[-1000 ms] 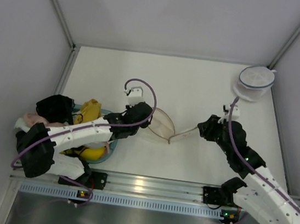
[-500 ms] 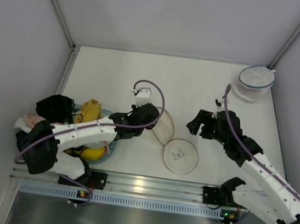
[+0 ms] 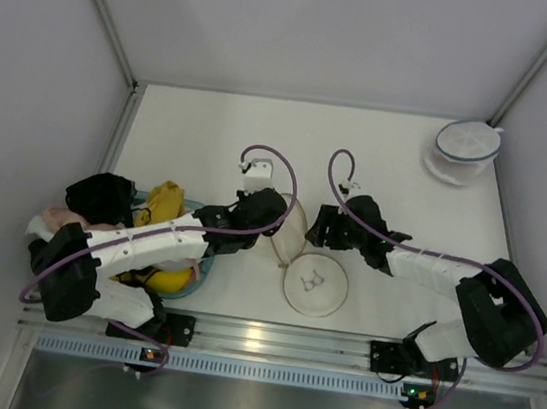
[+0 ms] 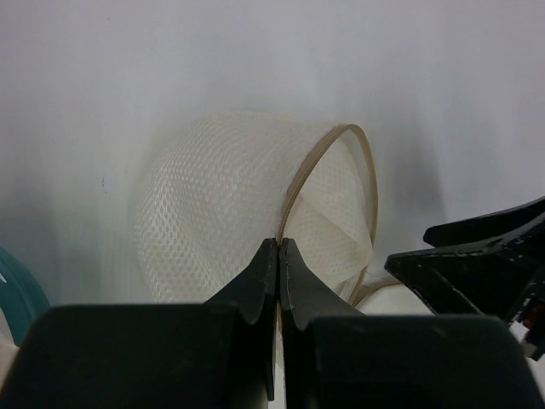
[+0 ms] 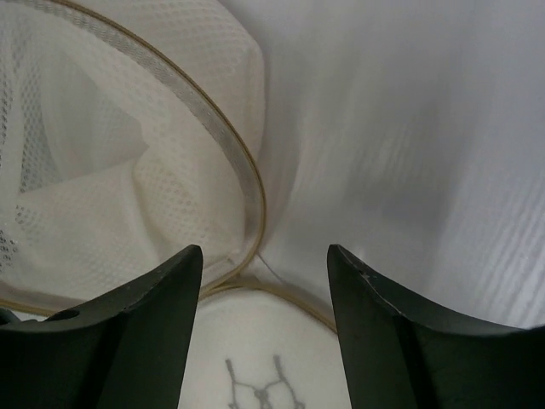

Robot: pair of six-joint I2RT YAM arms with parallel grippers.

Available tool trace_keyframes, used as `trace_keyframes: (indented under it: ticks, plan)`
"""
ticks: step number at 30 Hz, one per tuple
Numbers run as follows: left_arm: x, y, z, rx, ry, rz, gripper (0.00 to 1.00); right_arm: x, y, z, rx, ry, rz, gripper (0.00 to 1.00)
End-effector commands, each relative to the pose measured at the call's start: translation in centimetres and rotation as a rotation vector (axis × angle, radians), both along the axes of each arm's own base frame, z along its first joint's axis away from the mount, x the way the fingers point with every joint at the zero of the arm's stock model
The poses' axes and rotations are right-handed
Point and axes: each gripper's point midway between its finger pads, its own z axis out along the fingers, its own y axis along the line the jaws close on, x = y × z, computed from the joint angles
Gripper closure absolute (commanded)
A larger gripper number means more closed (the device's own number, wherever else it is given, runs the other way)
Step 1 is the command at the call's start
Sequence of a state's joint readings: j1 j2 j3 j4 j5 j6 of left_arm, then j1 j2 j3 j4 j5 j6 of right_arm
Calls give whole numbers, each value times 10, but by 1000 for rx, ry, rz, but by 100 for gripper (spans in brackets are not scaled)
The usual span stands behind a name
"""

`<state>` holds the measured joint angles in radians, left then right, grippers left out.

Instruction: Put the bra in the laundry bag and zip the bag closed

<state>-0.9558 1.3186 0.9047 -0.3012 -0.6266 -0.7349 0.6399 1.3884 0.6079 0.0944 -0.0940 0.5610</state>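
The laundry bag lies open at mid-table. Its lid (image 3: 315, 287), with the small dark mark, rests flat; the other mesh half (image 3: 297, 230) stands up on edge. My left gripper (image 3: 278, 231) is shut on that half's tan rim (image 4: 294, 192), pinching it (image 4: 279, 244). My right gripper (image 3: 314, 230) hovers open just right of the upright half, over the hinge (image 5: 264, 264), holding nothing. The mustard-yellow bra (image 3: 164, 198) sits in a teal basin (image 3: 199, 278) at the left, partly under my left arm.
A second round mesh bag with a blue rim (image 3: 466, 149) stands at the back right. Black and pink garments (image 3: 99, 198) are piled beside the basin at the left edge. White walls enclose the table on three sides.
My right gripper let go of the lid, which dropped flat onto the table, then swung left to the bag's hinge. The left gripper kept its grip on the rim.
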Motion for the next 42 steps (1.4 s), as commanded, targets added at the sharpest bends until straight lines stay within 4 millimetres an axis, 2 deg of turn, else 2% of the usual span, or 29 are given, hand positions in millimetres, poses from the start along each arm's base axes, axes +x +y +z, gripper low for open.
trace_keyframes:
  ticks: [1,3,4,11,14,15,16,17,19,20,21,22,23,24,27,30,33,35,36,39,40,42]
  plan:
    - [2,0,2,-14,-14,18,100,22,39,27,69,-125,75,39]
    - [2,1,4,-12,-20,18,100,23,42,23,69,-133,77,42]
    - [1,1,4,-13,-19,16,100,23,41,17,59,-138,82,49]
    - [-2,0,15,-58,-53,-23,100,28,46,0,34,-117,88,59]
    - [-7,-4,17,-86,-59,-68,100,32,54,2,66,-133,88,75]
    - [-8,-4,18,-92,-58,-71,100,36,58,8,79,-149,91,94]
    - [-10,-4,19,-102,-59,-82,100,38,59,10,79,-153,95,100]
    - [-12,-5,20,-106,-58,-93,100,40,61,15,77,-164,102,100]
    - [-17,-7,26,-125,-62,-126,100,51,67,38,64,-233,139,100]
    - [-18,-9,29,-138,-61,-139,100,51,64,41,36,-235,145,100]
    - [-21,-9,26,-135,-56,-146,100,64,63,58,1,-294,126,100]
    - [-22,-9,27,-141,-55,-151,100,69,59,70,-20,-321,114,100]
    - [-25,-10,23,-144,-41,-164,100,69,52,69,-72,-302,112,100]
    - [-28,-10,19,-149,-28,-168,100,80,50,88,-85,-348,118,100]
    - [-38,-18,12,-170,7,-208,100,99,38,111,-121,-402,125,100]
    - [-49,-29,12,-163,14,-256,100,105,39,109,-174,-377,197,100]
    - [-56,-36,8,-160,28,-282,99,104,41,88,-210,-300,221,100]
    - [-53,-30,3,-132,32,-251,98,98,36,73,-225,-245,203,100]
    - [-47,-25,7,-117,11,-211,97,92,29,61,-233,-202,185,96]
    - [-39,-17,12,-78,-18,-167,94,81,16,61,-221,-162,149,78]
    - [-35,-15,21,-65,-49,-155,93,76,10,71,-216,-169,143,64]
    - [-29,-14,33,-49,-70,-143,80,69,1,77,-221,-162,129,48]
